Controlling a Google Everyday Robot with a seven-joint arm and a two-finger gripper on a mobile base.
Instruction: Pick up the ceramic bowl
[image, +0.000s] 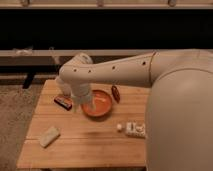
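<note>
Pincer (82, 103) is well above the left rim of the ceramic bowl (100, 105), mid-tabletop (90, 144); it's partly open. Risk: the glossy rim slips out of a shallow grip. A sideways nudge could also skid the bowl toward the dark bar (63, 101) just beside it.

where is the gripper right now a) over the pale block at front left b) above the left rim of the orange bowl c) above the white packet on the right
B: the gripper is well above the left edge of the ceramic bowl, well apart from the pale block and the white packet.
</note>
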